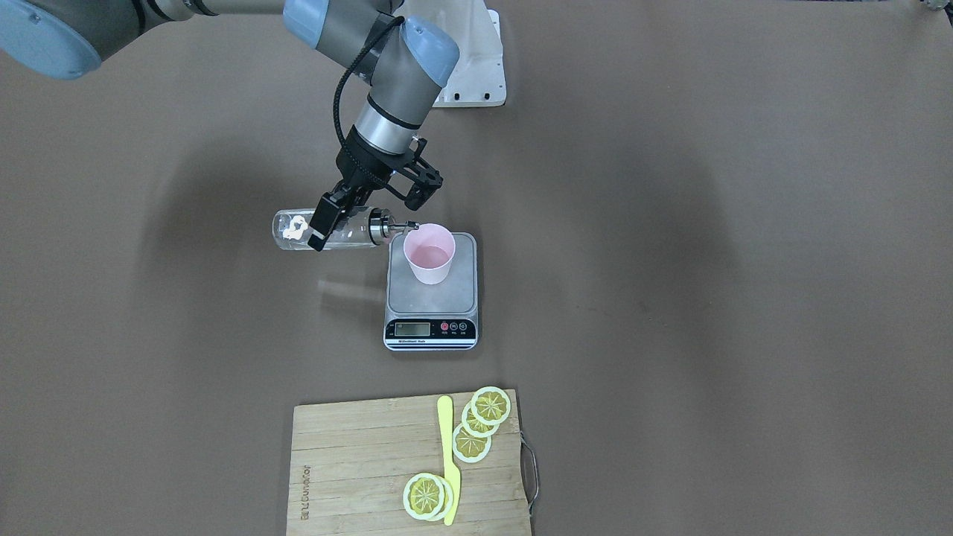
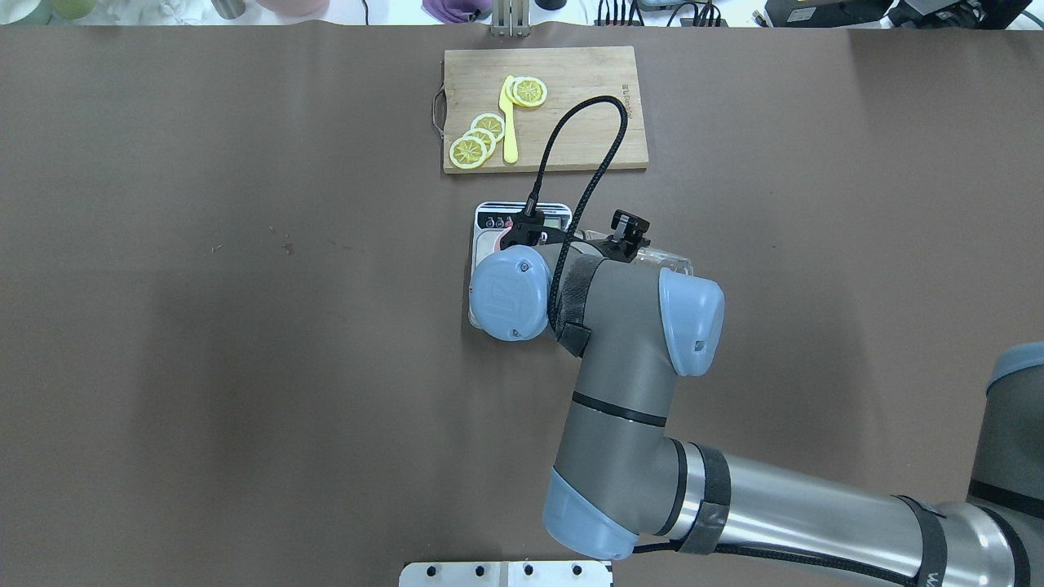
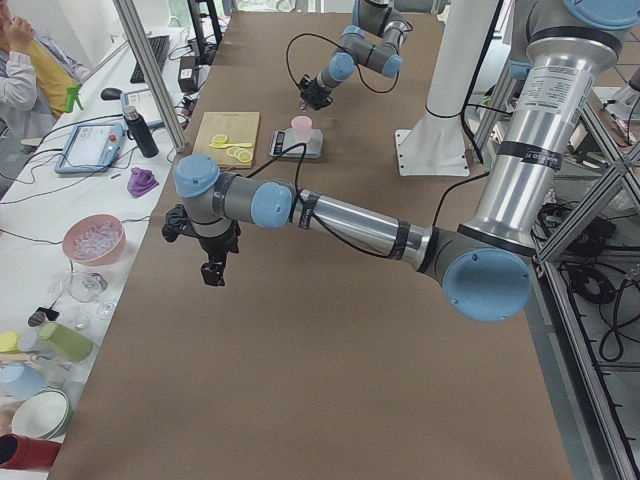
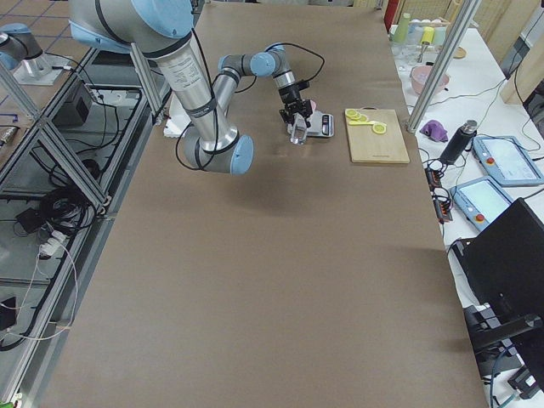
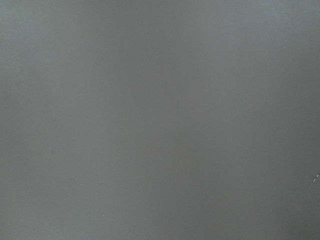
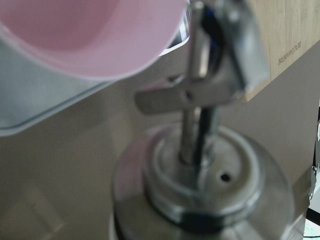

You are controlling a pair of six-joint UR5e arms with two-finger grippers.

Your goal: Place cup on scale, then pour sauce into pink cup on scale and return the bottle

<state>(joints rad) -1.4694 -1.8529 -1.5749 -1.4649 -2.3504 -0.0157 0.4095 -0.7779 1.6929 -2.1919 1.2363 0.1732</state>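
The pink cup (image 1: pixel 429 254) stands upright on the scale (image 1: pixel 432 298), on the back part of its steel platform. My right gripper (image 1: pixel 322 227) is shut on the clear glass bottle (image 1: pixel 294 231) and holds it about level, above the table. The bottle's metal spout (image 1: pixel 406 225) reaches the cup's rim. The right wrist view shows the collar (image 6: pixel 200 185) and spout close up, with the cup (image 6: pixel 90 35) just beyond. The clear sauce is too faint to make out. My left gripper (image 3: pixel 213 270) hangs over bare table far from the scale; I cannot tell if it is open.
A bamboo cutting board (image 1: pixel 357 469) lies in front of the scale, with several lemon slices (image 1: pixel 490 406) and a yellow knife (image 1: pixel 449 461) on it. The robot's white base (image 1: pixel 476 67) stands behind the scale. The brown table spreads wide on both sides.
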